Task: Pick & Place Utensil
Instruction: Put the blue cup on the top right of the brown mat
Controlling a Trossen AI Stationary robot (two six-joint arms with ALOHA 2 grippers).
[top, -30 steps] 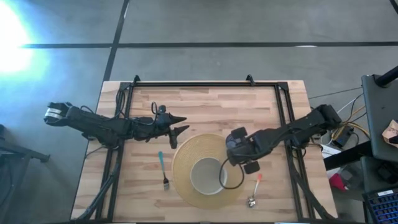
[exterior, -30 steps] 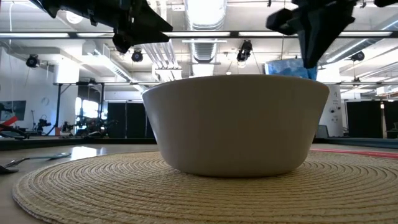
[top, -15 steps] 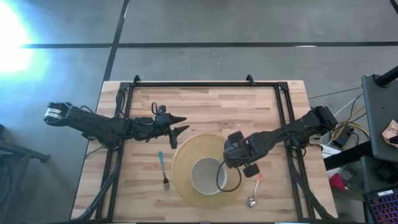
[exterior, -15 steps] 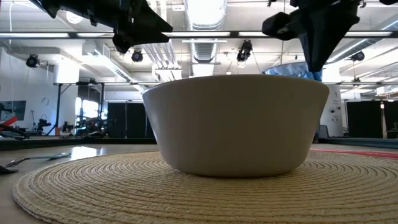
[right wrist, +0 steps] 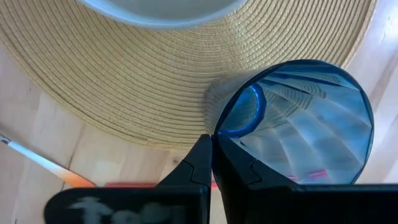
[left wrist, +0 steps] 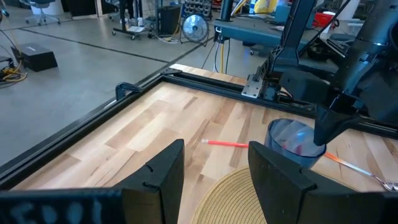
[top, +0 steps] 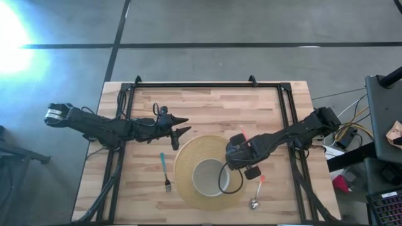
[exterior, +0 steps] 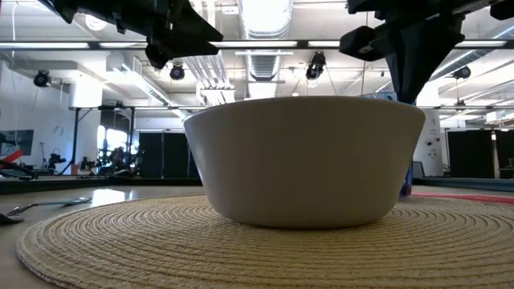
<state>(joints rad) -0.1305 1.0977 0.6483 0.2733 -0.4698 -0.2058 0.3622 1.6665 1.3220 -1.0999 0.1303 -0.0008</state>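
Note:
A white bowl [top: 206, 177] stands on a round woven placemat [top: 188, 157]. A teal-handled fork [top: 164, 169] lies on the table left of the mat. An orange-handled spoon [top: 257, 190] lies to its right, and a red-handled utensil [left wrist: 226, 144] lies on the far side. My right gripper [right wrist: 211, 148] points down at the mat's right edge, shut on a clear blue cup [right wrist: 305, 124]. In the high view the right arm [top: 239, 152] hides the cup. My left gripper [top: 186, 125] hovers open over the table, left of the mat's far edge. My right gripper pinches the cup's rim [right wrist: 219, 138] between its two fingers, one inside the cup and one outside. The fingers come from above, pointing down. The cup hangs mouth up [left wrist: 293, 140] beside the mat's edge; whether its base touches the table I cannot tell.
A black metal frame [top: 195, 85] runs along the far and side edges of the wooden table. Bare wood [top: 220, 107] lies between the mat and the far rail.
My right gripper has sunk a little with the blue cup, drifting slightly toward the table's near edge. In the low view the cup has dropped from above the bowl's rim to behind its right side. The fingers have stayed shut.

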